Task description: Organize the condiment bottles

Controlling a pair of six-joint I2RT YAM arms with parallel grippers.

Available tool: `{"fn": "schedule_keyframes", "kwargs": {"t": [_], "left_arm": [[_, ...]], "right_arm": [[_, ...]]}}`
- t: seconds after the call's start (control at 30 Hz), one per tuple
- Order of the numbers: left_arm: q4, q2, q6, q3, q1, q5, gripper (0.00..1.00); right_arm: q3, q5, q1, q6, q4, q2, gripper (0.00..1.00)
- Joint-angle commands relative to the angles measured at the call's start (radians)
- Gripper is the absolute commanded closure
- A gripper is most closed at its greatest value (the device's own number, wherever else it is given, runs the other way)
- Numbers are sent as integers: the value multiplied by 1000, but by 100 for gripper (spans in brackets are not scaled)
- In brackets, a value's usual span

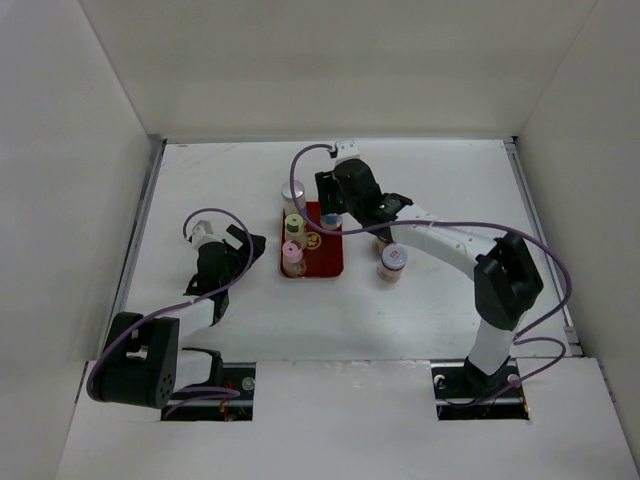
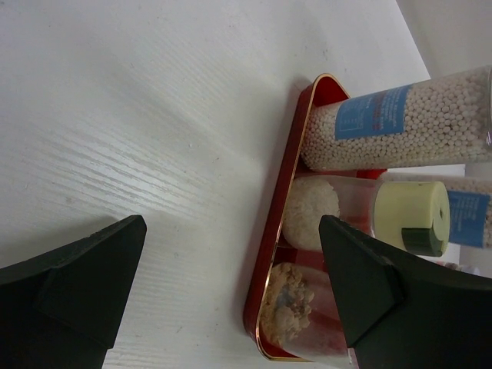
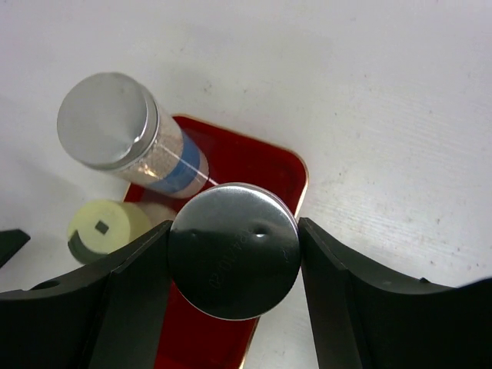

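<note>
My right gripper (image 3: 233, 254) is shut on a silver-capped bottle (image 3: 233, 250) over the far right part of the red tray (image 3: 254, 157); the top view shows the gripper there (image 1: 333, 208). I cannot tell whether that bottle rests on the tray. Along the tray's left side (image 1: 322, 262) stand a tall silver-capped bottle (image 1: 293, 191), a yellow-green-capped one (image 1: 294, 224) and a pink-capped one (image 1: 292, 253). A pale-capped jar (image 1: 392, 262) stands on the table right of the tray. My left gripper (image 1: 238, 254) is open and empty, left of the tray (image 2: 270, 254).
The white table (image 1: 220, 190) is walled on the left, back and right. The right arm (image 1: 450, 245) reaches across above the pale-capped jar. The tray's middle shows a gold emblem (image 1: 313, 241).
</note>
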Motion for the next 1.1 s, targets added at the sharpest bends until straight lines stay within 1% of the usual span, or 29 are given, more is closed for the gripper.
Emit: {"fn": "schedule_keyframes", "kwargs": {"t": [0.0, 0.2, 0.37, 0.4, 0.43, 0.53, 0.6, 0.77, 0.9, 0.97, 1.07], "left_arm": [[50, -20, -8, -3, 0, 9, 0], [50, -14, -8, -2, 3, 13, 0], [50, 0, -8, 1, 3, 15, 0], [50, -4, -8, 1, 3, 15, 0], [50, -7, -8, 1, 0, 12, 0], [50, 0, -8, 5, -2, 6, 0], [50, 3, -8, 5, 3, 15, 0], [50, -3, -6, 5, 6, 4, 0], [50, -32, -5, -6, 11, 3, 0], [50, -38, -3, -9, 11, -8, 0], [50, -35, -2, -9, 11, -6, 0]], "right_arm": [[108, -22, -9, -22, 163, 24, 61], [156, -12, -20, -31, 183, 107, 60], [154, -9, -27, -29, 195, 133, 55], [150, -9, -29, -25, 195, 133, 53], [142, -9, -29, -22, 198, 130, 49], [124, -9, -30, -19, 206, 113, 31], [114, -9, -33, -19, 199, 92, 24], [15, 4, -37, 1, 206, -29, 22], [-118, 16, -49, 20, 223, -158, 21], [-191, 36, -59, 24, 231, -216, 21], [-292, 51, -105, 37, 209, -292, 24]]}}
